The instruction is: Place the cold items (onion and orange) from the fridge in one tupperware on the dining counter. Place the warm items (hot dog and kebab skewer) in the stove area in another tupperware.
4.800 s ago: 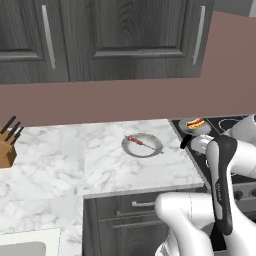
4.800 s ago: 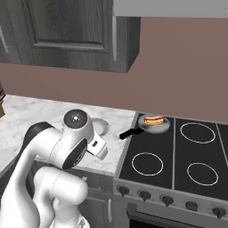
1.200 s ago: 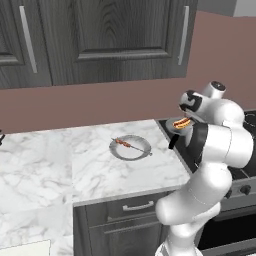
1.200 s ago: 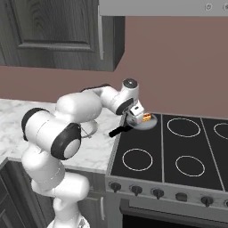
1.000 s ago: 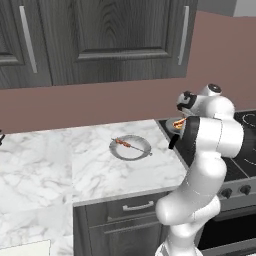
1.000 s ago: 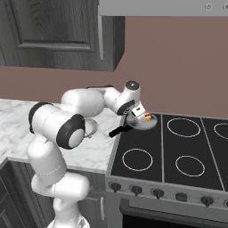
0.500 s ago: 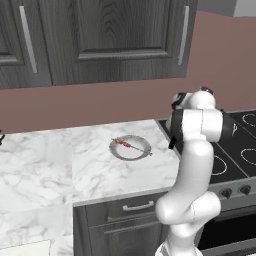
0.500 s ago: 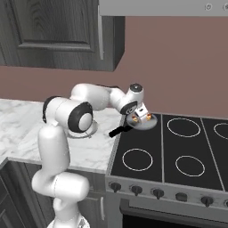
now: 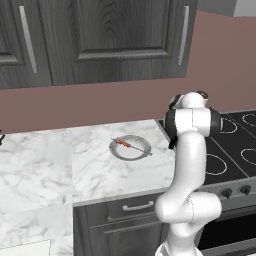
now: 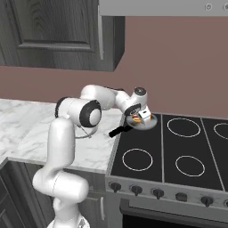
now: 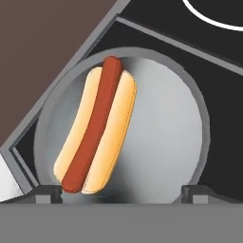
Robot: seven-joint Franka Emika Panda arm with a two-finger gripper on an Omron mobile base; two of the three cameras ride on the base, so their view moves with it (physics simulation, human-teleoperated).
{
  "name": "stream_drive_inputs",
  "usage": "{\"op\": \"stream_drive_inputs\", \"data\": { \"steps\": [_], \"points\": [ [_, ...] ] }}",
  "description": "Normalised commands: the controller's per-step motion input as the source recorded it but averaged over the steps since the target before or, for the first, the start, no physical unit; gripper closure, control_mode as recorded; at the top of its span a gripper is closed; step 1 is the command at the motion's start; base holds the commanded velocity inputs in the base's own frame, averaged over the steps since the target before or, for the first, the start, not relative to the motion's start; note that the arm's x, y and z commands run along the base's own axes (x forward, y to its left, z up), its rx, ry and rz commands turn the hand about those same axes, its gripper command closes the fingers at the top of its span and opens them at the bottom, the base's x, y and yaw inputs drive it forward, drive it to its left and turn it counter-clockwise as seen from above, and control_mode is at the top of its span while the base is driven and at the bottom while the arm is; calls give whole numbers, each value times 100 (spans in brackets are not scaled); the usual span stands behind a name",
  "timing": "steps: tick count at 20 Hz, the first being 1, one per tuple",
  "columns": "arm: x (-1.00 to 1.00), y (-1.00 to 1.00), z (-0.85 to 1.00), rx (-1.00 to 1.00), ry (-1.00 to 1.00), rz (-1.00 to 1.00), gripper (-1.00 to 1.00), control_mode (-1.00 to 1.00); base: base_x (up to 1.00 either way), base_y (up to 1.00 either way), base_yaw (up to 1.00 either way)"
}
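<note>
1. A round grey pan (image 11: pixel 161 142) sits on the rear left corner of the black stovetop (image 10: pixel 178 151), close to the brown back wall. Its dark handle (image 10: pixel 119 131) points out over the stove's left edge toward the marble counter (image 9: pixel 60 165).
2. The pan holds one thing, a hot dog (image 11: pixel 97 130). In the hand view it lies on the left half of the pan floor, running from the upper rim down toward the lower left.
3. The hot dog is a red-brown sausage set in a pale yellow bun. The sausage sticks out a little past the bun at both ends, and the bun shades to orange along its right edge.
4. A second container, a shallow round grey plate (image 9: pixel 131 148), rests on the marble counter just left of the stove. Across it lies a kebab skewer (image 9: pixel 129 145), a thin stick with small reddish-brown pieces on its left part.
5. The gripper (image 10: pixel 141 116) hangs directly over the pan, pointing down at it. In the hand view its two dark fingertips (image 11: pixel 47 193) stand wide apart at the bottom, one on each side of the pan's near rim, with nothing between them. The jaws are fully spread and hold nothing.
</note>
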Motion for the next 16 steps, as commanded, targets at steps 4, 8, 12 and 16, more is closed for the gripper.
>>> {"op": "stream_drive_inputs", "data": {
  "steps": [4, 8, 12, 16],
  "points": [
    [50, 0, -29, 0, 0, -5, -100, -100, 0, 0, 0],
    [48, 0, -32, 0, 0, -5, -100, -100, 0, 0, 0],
    [42, 0, -31, 0, 0, -7, -100, -100, 0, 0, 0],
    [25, 0, -35, 0, 0, -8, 100, -100, 0, 0, 0]
  ]
}}
